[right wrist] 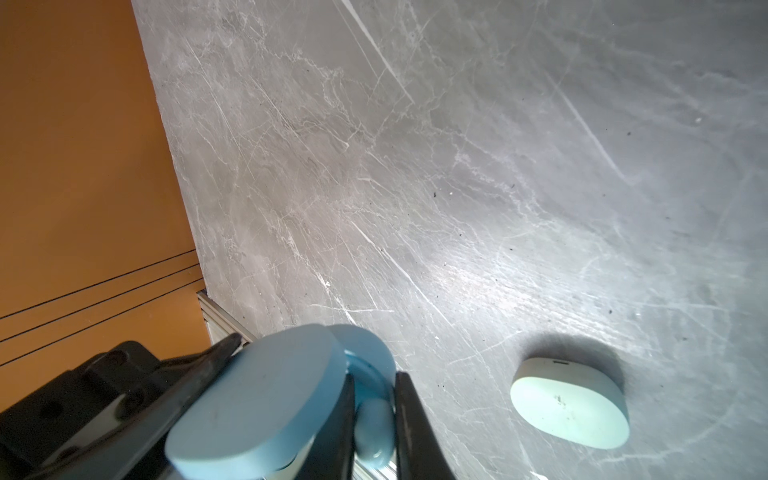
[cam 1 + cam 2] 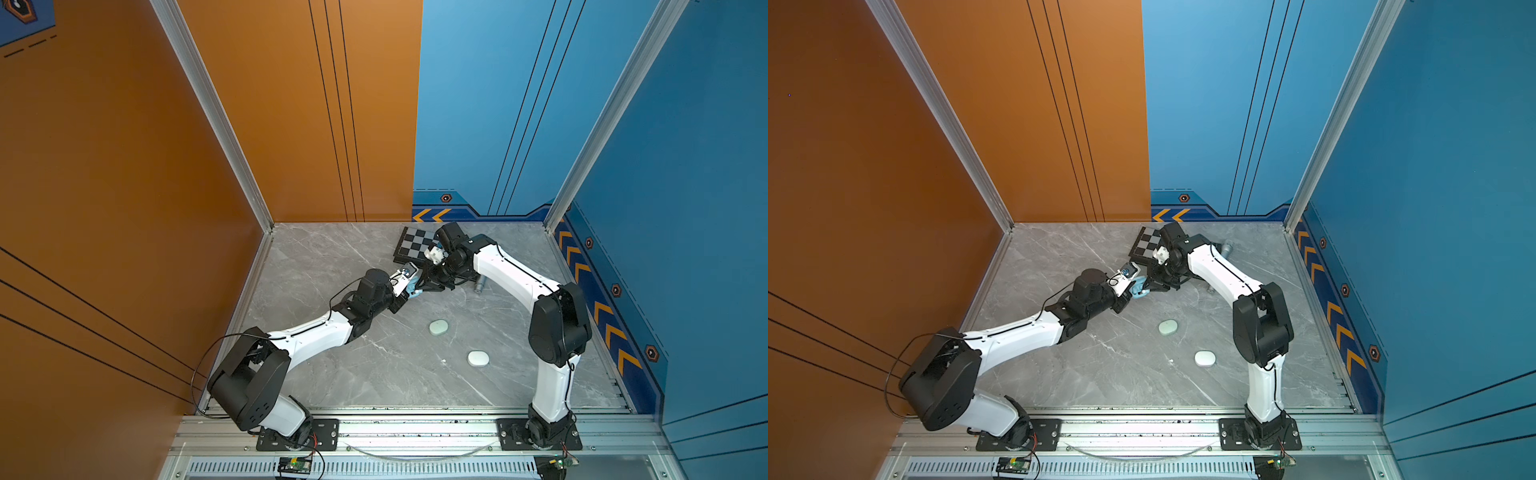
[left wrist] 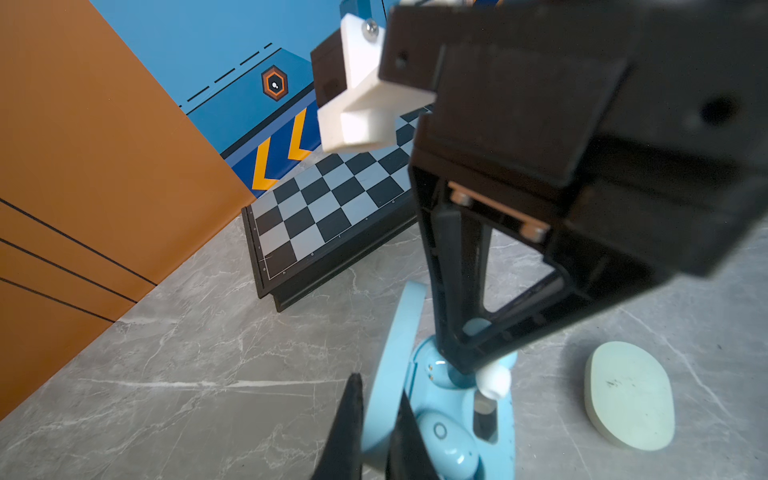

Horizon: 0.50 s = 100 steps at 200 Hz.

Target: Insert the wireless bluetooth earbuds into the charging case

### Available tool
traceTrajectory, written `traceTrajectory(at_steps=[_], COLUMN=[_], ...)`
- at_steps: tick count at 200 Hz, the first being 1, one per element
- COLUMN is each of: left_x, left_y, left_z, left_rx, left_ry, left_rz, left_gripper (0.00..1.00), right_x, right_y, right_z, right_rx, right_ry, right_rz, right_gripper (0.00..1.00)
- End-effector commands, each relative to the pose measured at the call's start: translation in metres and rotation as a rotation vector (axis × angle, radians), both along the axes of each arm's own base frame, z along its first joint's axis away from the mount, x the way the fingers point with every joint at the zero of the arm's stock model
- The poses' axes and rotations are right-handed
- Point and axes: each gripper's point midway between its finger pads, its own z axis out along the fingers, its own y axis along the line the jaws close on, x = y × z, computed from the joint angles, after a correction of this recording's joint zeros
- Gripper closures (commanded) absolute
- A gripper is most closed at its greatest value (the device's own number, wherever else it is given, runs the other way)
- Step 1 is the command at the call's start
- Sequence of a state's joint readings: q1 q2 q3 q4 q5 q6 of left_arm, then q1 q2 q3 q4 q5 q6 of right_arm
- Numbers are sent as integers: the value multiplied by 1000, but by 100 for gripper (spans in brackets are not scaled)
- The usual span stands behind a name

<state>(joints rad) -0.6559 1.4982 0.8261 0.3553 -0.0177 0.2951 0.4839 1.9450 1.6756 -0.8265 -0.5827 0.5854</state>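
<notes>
The left gripper point(image 3: 378, 399) is pressed together on the open blue charging case point(image 3: 457, 399), at the lower middle of the left wrist view, with one earbud point(image 3: 449, 453) already seated. The right gripper point(image 1: 374, 386) pinches a second light blue earbud point(image 1: 374, 428) close to the empty pocket. To do this step well, I think the right arm should descend slowly, turn the bud to match the pocket shape, and open only when it sits flat, while the left holds the case steady
</notes>
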Motion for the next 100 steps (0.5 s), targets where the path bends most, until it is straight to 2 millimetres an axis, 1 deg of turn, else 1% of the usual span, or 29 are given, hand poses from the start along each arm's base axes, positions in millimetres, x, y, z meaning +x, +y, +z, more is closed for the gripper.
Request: traceTrajectory(at_steps=[1,35,100], left_x=[-6,-13,-15], left_y=[-18,-22,-24], left_z=[16,17,18], left_rx=[-54,-70,-79], left_ry=[-15,-8,-3], left_rz=[-71,-112,-123], left_gripper=[100,100,100], right_x=[12,18,21], right_y=[-2,-12,-13], right_z=[18,20,20], right_rx=[21,8,10], right_ry=[-76,-92,-93], right_rz=[-31,-56,-70], right_gripper=[83,83,83])
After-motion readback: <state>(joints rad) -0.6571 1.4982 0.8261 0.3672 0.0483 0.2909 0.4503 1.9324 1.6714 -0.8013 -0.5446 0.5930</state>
